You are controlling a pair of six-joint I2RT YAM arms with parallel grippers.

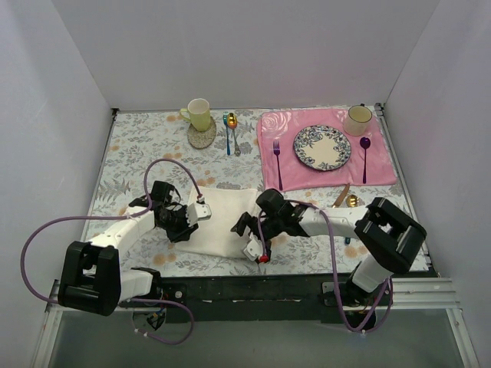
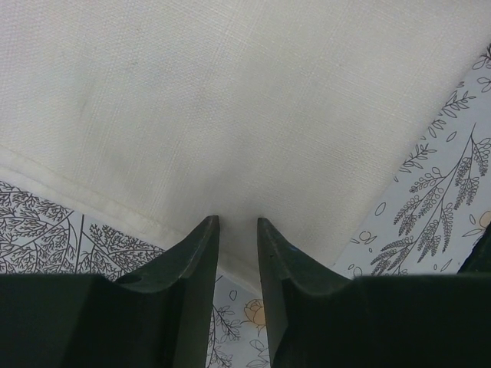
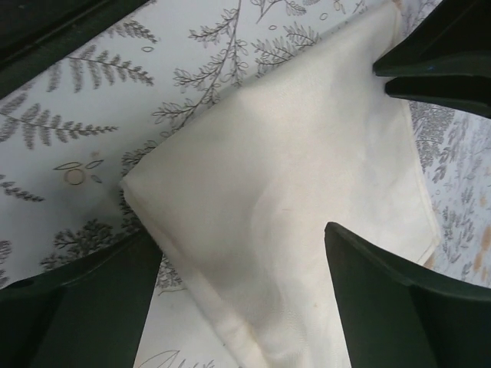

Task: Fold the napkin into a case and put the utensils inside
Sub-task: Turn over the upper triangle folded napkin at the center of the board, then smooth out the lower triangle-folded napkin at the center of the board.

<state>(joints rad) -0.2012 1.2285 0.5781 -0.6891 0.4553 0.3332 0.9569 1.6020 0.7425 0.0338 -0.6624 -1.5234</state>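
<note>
The cream-white napkin (image 1: 222,222) lies folded on the floral tablecloth between my two grippers. My left gripper (image 1: 186,218) is at its left edge; in the left wrist view the gripper (image 2: 238,224) has its jaws a narrow gap apart, over the hem of the napkin (image 2: 230,100), holding nothing. My right gripper (image 1: 247,227) is wide open at the napkin's right side; in the right wrist view the gripper (image 3: 238,234) straddles a folded corner of the napkin (image 3: 291,153). The copper knife (image 1: 341,195) and the gold spoon bowl (image 1: 352,201) lie to the right, partly hidden by my right arm.
A pink placemat (image 1: 383,170) at the back right carries a patterned plate (image 1: 321,147), a purple fork (image 1: 277,162), a purple spoon (image 1: 365,157) and a cup (image 1: 357,119). A yellow-green mug (image 1: 199,113) and a blue-handled spoon (image 1: 229,132) are at the back.
</note>
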